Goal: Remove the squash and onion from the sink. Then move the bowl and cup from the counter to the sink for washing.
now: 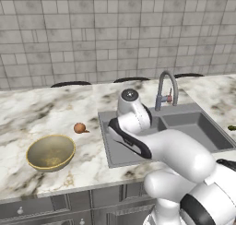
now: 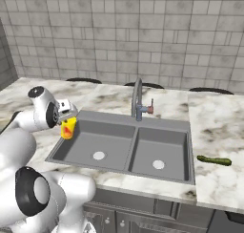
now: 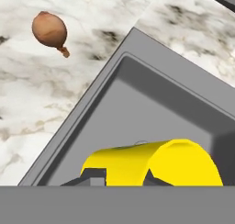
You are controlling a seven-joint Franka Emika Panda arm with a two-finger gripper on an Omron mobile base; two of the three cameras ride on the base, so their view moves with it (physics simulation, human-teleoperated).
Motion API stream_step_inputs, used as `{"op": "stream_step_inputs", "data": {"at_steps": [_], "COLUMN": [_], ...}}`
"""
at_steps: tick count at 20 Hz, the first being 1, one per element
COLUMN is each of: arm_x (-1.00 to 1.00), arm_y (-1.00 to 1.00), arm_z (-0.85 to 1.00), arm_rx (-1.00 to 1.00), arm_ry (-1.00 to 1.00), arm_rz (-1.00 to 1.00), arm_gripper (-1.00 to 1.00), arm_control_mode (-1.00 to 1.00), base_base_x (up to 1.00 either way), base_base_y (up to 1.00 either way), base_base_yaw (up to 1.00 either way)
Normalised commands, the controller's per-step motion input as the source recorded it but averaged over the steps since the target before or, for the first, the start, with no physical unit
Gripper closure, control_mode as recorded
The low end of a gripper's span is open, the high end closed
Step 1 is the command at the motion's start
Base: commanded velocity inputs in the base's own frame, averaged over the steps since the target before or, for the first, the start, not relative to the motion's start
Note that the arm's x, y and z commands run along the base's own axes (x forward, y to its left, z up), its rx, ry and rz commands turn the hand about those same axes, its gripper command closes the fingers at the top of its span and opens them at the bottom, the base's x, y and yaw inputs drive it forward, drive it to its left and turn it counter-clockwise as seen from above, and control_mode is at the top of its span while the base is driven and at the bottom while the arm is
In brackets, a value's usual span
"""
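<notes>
We have the cup (image 2: 68, 127) in our gripper (image 2: 66, 119), carried over the left edge of the sink (image 2: 181, 128), and the step in hand, as we judge it, is to get it down into the left basin. To do that well we should bring the cup a little further in from the rim, so that its whole base stands over grey basin floor and not over the ledge, then lower it low and slow before we let go — dropped from this height it would likely tip and roll toward the drain. In the hand view the yellow cup (image 3: 156, 165) lies right between our finger tips with the basin's corner behind it. Our jaws are drawn in narrow and clamped on the cup's wall; they grip it, not merely touch it. For the rest, the onion (image 1: 80, 127) rests on the marble counter (image 1: 41, 113) left of the sink, the squash (image 2: 214, 160) lies on the counter to the right of it, and both basins look bare — so the clearing part seems done. The bowl (image 1: 50, 151) sits on the counter near the front edge, just below the onion and apart from it, and we take it as the piece left to move.
</notes>
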Motion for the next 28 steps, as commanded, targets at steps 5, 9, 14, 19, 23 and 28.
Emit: {"op": "stream_step_inputs", "data": {"at_steps": [5,9,14,19,23,28], "arm_x": [0.13,0.10,0.14,0.18,0.20,0.18], "arm_y": [0.09,0.10,0.07,0.00,0.00,0.00], "arm_z": [-0.26,-0.24,-0.25,-0.25,-0.20,-0.11], "arm_rx": [0.00,0.00,0.00,0.00,0.00,0.00], "arm_ry": [-0.01,-0.04,-0.01,-0.01,0.00,0.00], "arm_rz": [0.00,0.00,0.00,0.00,0.00,0.00], "arm_gripper": [1.00,1.00,1.00,1.00,1.00,1.00], "arm_control_mode": [-1.00,-1.00,-1.00,-1.00,-1.00,-1.00], "base_base_x": [0.00,0.00,0.00,0.00,0.00,0.00], "base_base_y": [0.00,0.00,0.00,0.00,0.00,0.00], "base_base_yaw": [0.00,0.00,0.00,0.00,0.00,0.00]}}
